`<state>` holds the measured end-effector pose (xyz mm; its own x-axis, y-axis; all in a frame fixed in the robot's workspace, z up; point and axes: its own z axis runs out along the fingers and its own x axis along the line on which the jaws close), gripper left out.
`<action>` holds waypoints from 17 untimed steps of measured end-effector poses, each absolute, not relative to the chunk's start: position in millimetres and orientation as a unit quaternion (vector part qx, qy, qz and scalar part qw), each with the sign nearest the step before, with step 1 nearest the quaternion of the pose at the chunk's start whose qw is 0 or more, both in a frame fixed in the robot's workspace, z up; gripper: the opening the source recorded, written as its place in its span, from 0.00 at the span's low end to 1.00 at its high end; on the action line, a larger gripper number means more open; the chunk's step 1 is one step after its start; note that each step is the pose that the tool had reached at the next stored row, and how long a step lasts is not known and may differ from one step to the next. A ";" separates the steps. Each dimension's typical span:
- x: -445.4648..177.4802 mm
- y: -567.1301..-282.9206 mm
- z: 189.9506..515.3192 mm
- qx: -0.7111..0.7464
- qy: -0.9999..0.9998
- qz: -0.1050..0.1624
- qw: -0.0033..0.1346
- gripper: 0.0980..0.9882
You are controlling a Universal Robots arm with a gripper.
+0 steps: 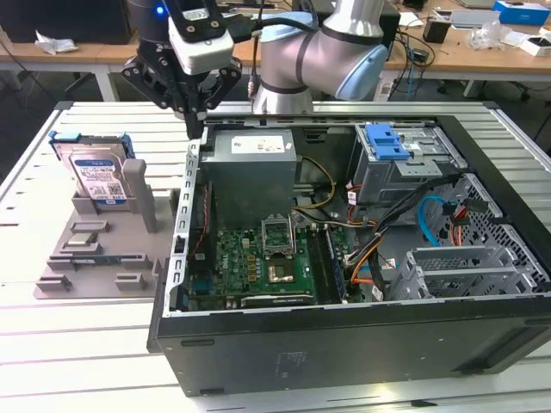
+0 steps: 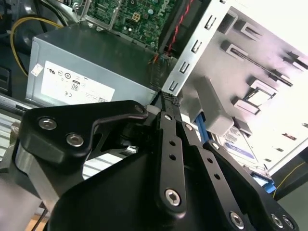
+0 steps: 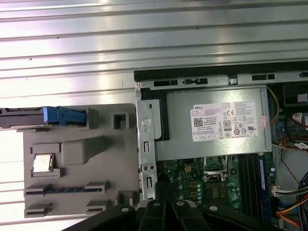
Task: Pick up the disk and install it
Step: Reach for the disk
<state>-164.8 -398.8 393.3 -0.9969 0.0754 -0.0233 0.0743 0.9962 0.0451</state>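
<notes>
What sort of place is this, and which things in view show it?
Probably a robotics lab or workshop: a robot arm hangs over an open PC case on a slatted metal table, with cluttered desks behind.

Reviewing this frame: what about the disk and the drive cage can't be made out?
- Disk, lower part: exterior view, sunk behind walls of the grey holder.
- Disk, label face: second wrist view, mostly covered by the body of the gripper.
- Disk, far end: first wrist view, cut off by the picture's edge.
- Drive cage, inside: exterior view, roofed by its top plate and blue latch.
</notes>
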 end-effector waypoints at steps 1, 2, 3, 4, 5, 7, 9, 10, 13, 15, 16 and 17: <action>-168.8 -398.8 393.3 0.037 0.999 0.022 0.012 0.01; -173.5 -398.9 393.3 0.037 0.999 0.022 0.013 0.01; -183.4 -398.8 393.3 0.037 0.999 0.022 0.012 0.01; -185.0 -398.8 393.3 0.037 0.999 0.022 0.012 0.01; -186.4 -398.9 393.3 0.037 0.999 0.022 0.012 0.01; -190.0 -398.9 393.3 0.037 0.999 0.022 0.013 0.01; -194.9 -398.8 393.3 0.037 0.999 0.022 0.012 0.01; -196.3 -398.9 393.3 0.037 0.999 0.022 0.013 0.01; -201.4 -398.9 393.3 0.037 0.999 0.022 0.013 0.01; -204.7 -398.9 393.3 0.037 0.999 0.022 0.012 0.01; -206.2 -398.9 393.3 0.037 0.999 0.022 0.013 0.01; -207.7 -398.9 393.3 0.037 0.999 0.022 0.012 0.01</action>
<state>-207.7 -398.9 393.3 -0.9969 0.0752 -0.0233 0.0741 0.9962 0.0451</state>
